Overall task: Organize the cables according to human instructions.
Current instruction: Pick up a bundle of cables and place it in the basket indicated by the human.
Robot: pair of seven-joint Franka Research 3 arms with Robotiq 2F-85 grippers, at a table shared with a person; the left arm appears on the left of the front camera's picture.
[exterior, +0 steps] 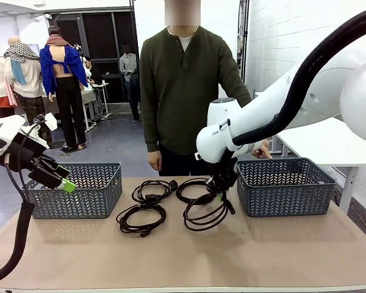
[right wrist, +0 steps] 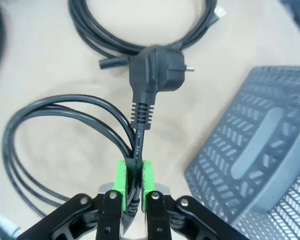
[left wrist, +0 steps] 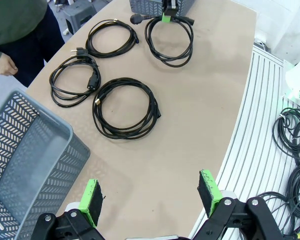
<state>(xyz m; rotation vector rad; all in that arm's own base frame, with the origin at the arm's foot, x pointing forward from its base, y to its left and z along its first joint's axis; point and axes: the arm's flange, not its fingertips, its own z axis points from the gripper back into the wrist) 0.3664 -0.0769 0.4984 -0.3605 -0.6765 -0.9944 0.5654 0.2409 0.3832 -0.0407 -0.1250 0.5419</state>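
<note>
The held cable (right wrist: 55,111) is sitting clamped between the green pads (right wrist: 121,175) of the right gripper (right wrist: 133,176) at the bottom centre of the right wrist view. The jaws are pressing together on its bunched strands just below its angled plug (right wrist: 152,70), which is pointing up the frame. In the front view this coil is hanging above the table right of the middle (exterior: 262,250), with the gripper closed on its upper edge. A second cable (exterior: 192,189) is lying just behind it, a third cable (exterior: 152,191) is resting further left, and a fourth cable (exterior: 140,220) is lying in front of that one, all coiled flat. The right-hand basket (exterior: 283,189) is standing just beside the held coil, and the left-hand basket (exterior: 79,192) is standing at the left of the frame. The left gripper (left wrist: 152,197) is hovering above the table near that basket, its jaws standing wide apart and gripping nothing. A person is standing at the far side, one hand (exterior: 154,160) hanging loosely
</note>
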